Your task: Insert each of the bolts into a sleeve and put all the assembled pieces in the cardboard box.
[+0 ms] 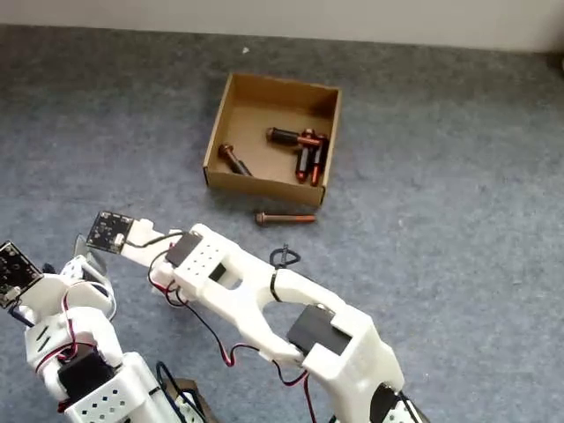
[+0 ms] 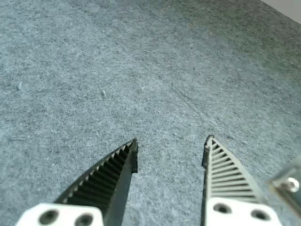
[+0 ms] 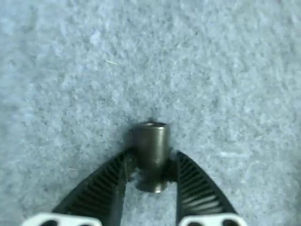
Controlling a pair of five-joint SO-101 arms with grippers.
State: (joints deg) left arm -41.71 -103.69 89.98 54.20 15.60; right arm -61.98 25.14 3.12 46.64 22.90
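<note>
Dark metal sleeve (image 3: 151, 148): pinched across its barrel by the right hand (image 3: 153, 157), with the grey felt worktop (image 2: 94, 70) behind it.
Handling: judged stiff, smooth and dense, so it may slip or twist. A firm hold at mid-barrel leaves the open end free.
Left hand (image 2: 171, 140): spread, holding nothing, above bare worktop.
Loose bolt (image 1: 285, 218): lies just in front of the cardboard box (image 1: 264, 183), close beside the right arm. Best gripped on the shank near its head.
Assembled pieces (image 1: 304, 150): inside the box, overlapping, so the count is unclear.
Hidden: the sleeve's near end sits behind the fingers, and I cannot tell whether it rests on the worktop or is lifted.
</note>
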